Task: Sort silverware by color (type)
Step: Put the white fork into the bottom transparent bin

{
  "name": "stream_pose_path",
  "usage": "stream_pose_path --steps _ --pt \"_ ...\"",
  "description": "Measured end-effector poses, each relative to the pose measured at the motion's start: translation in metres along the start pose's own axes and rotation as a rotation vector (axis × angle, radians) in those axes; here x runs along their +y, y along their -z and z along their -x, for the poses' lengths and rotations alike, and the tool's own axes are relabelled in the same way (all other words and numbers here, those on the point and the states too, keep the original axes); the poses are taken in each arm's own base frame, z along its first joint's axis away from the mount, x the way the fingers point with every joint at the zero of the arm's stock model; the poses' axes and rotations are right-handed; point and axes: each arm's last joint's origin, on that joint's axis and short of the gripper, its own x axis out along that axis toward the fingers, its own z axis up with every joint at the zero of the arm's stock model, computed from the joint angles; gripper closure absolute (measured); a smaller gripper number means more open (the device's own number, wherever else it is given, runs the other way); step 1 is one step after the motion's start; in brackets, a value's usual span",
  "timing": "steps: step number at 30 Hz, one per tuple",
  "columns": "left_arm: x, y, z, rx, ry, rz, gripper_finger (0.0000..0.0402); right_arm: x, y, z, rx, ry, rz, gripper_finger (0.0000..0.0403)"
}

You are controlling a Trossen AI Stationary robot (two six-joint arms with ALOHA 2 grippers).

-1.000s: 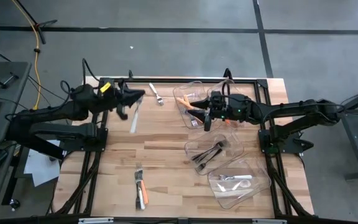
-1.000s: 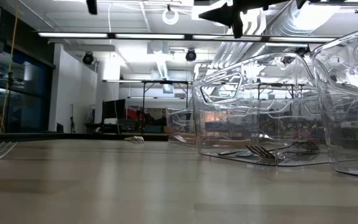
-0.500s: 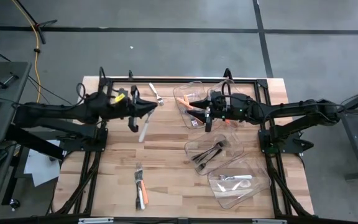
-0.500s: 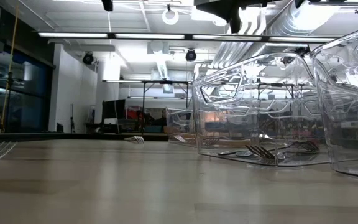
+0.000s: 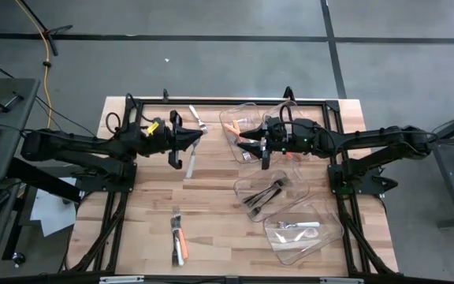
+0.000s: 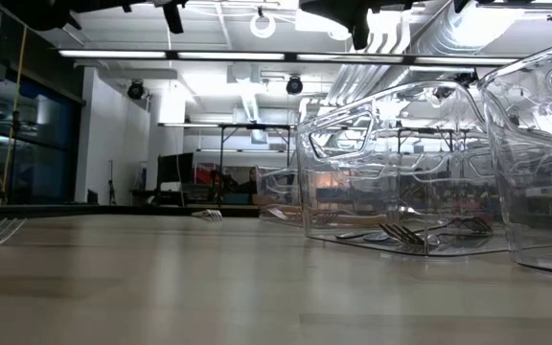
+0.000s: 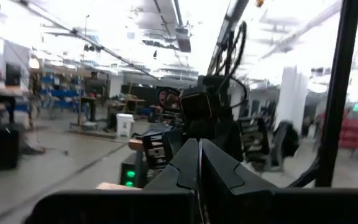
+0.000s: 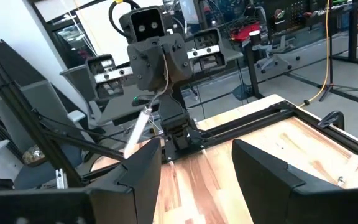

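Observation:
My left gripper is above the far middle of the table, shut on a white-handled piece of silverware that hangs below it; the right wrist view also shows this piece. My right gripper stands open, level and with nothing in it, above the far clear bin, which holds orange-handled pieces. One fork lies on the table near the far edge. A small pile of silverware lies near the front edge. My left gripper pinches the white-handled piece by its upper end between its two shut fingers. The piece hangs slanted below the fingers, clear of the table. Which end of the piece this is I cannot tell.
A middle bin holds dark silverware and a near bin holds white-handled pieces, both on the table's right half. Black frame rails run along the table's far edge. Bare wood lies between the pile and the bins.
My left gripper has moved toward the table's right edge and a little down, nearer my right gripper and the far bin. It stays shut and has carried the white-handled piece along, hanging clear of the table.

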Motion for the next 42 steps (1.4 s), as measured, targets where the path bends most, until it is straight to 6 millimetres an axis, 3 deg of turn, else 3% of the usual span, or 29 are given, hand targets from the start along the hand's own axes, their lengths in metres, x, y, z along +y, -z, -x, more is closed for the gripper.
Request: stream_pose_path --steps 11,19,29,42 --pt "0.0 0.002 0.0 0.017 0.028 -0.27 0.0401 0.0 0.0 0.0 0.0 0.001 0.004 0.022" --pt "-0.001 0.002 0.0 0.017 0.028 -0.279 0.0401 0.0 0.001 -0.002 0.001 0.002 -0.001 0.022" --pt "-0.001 0.008 -0.004 0.021 0.059 -0.239 0.0401 -0.008 0.034 -0.044 -0.042 -0.062 -0.07 0.022" --pt "0.002 0.027 -0.05 0.106 0.052 -0.285 0.0401 -0.014 0.061 -0.068 -0.036 -0.147 -0.246 0.022"
